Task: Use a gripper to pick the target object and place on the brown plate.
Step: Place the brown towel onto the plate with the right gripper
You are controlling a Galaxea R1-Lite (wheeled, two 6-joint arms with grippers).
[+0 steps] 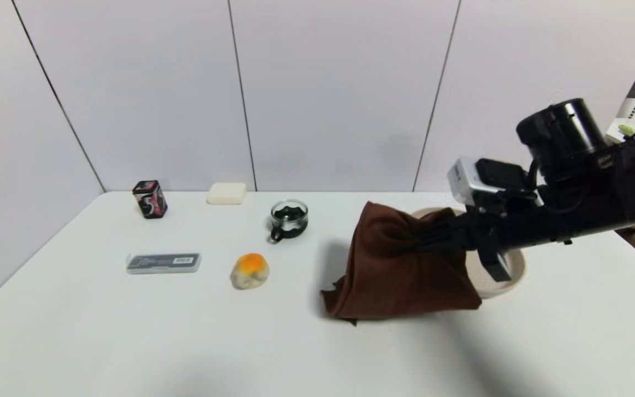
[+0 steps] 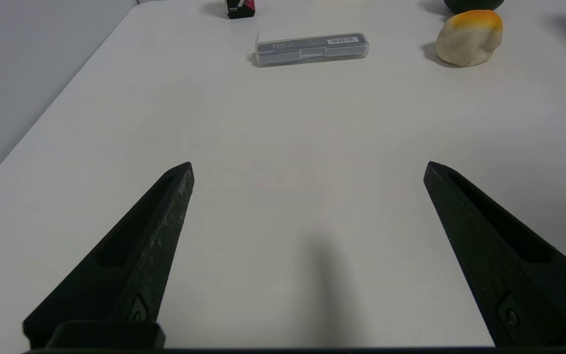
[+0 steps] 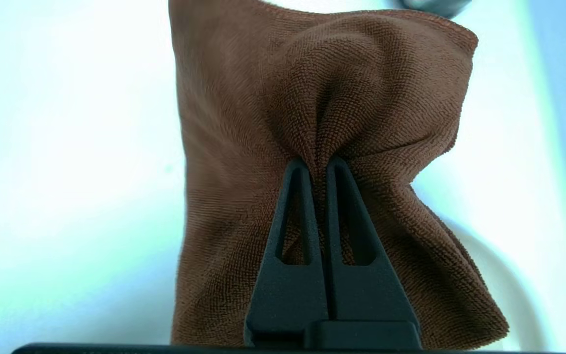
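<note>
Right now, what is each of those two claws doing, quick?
Left gripper: open, holding nothing, over bare table.
Right gripper: closed, pinching a fold of the brown towel, lifted beside the plate.

A dark brown towel (image 1: 400,264) is showing a fine looped weave beside a beige plate (image 1: 510,275), a black right hand (image 1: 419,240), an orange-topped cream ball (image 1: 249,270) and a white worktop (image 1: 185,342).
</note>
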